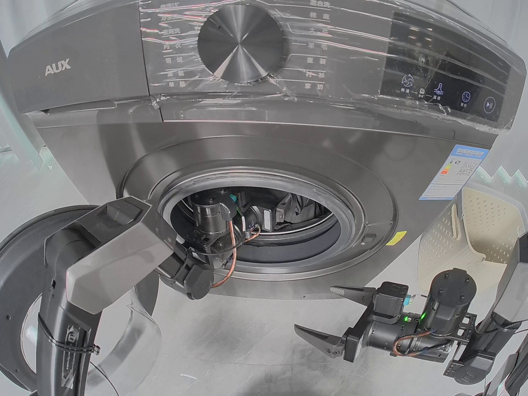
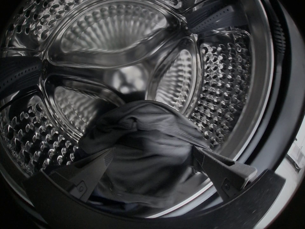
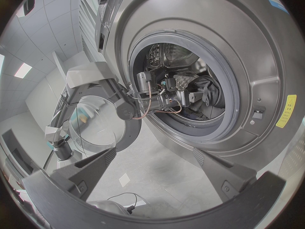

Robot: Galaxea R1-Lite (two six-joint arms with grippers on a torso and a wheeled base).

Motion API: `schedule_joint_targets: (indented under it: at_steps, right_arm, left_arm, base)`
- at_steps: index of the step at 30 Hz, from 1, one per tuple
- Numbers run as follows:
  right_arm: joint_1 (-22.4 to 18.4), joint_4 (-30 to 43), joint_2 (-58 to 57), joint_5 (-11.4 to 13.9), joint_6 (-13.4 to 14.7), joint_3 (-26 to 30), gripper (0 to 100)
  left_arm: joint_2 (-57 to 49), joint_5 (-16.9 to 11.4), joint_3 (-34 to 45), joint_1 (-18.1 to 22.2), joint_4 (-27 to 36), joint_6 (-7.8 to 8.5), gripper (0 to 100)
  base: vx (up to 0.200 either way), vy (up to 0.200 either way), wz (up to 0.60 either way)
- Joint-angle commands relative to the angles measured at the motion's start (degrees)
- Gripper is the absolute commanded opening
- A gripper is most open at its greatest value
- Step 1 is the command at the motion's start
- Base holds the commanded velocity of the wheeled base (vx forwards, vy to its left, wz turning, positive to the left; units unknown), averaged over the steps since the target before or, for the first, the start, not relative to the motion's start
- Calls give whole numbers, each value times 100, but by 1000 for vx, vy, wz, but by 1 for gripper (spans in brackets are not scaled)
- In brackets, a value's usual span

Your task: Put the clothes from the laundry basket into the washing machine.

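Observation:
The grey washing machine (image 1: 264, 155) stands with its round opening uncovered. My left arm goes through the opening, and my left gripper (image 2: 152, 151) is open inside the steel drum (image 2: 120, 32). A dark grey garment (image 2: 146, 137) lies bunched on the drum floor between and beyond its spread fingers. The same garment (image 3: 213, 94) shows in the right wrist view, with the left gripper (image 3: 198, 96) against it. My right gripper (image 1: 314, 309) hangs open and holds nothing, low in front of the machine, beside the cream laundry basket (image 1: 478, 232).
The machine's door (image 1: 22, 281) is swung open to the left, behind my left arm. The perforated basket stands on the floor at the machine's right. Grey floor (image 1: 247, 342) lies free in front of the machine, under the right gripper.

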Motion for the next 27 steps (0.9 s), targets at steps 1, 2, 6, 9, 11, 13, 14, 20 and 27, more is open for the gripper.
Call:
schedule_joint_targets:
  at_steps: [1,2,6,9,11,13,14,20,27]
  right_arm:
    - [-21,-2,-37,-3,-10,11,100]
    - [-21,-2,-46,-3,-10,11,100]
    - [-39,-2,-54,6,-10,11,100]
    - [-21,-2,-72,-3,-10,11,100]
    - [-39,-2,-169,-3,-10,28,100]
    - [-65,-2,-283,-3,-10,63,100]
    - [-74,-2,-344,-3,-10,81,100]
    - [-188,-2,-740,-29,-10,380,100]
    - [-460,42,-1522,-82,17,960,100]
  left_arm:
    - [-811,-7,1020,-315,-59,5,100]
    - [-907,1,1222,-350,-94,5,100]
    - [-1101,1,1811,-447,-209,31,100]
    - [-1224,-7,2409,-570,-508,58,100]
    - [-1373,-7,2910,-746,-868,49,100]
    - [-1514,-7,3314,-886,-1114,49,100]
    - [-1584,1,3525,-957,-1255,40,100]
    - [-2190,-7,4597,-1247,-2002,-30,100]
    - [-3685,10,5881,-1748,-2011,-294,100]
  base:
    - [0,0,0]
    - [0,0,0]
    - [0,0,0]
    - [0,0,0]
    - [0,0,0]
    - [0,0,0]
    - [0,0,0]
    - [0,0,0]
    - [0,0,0]
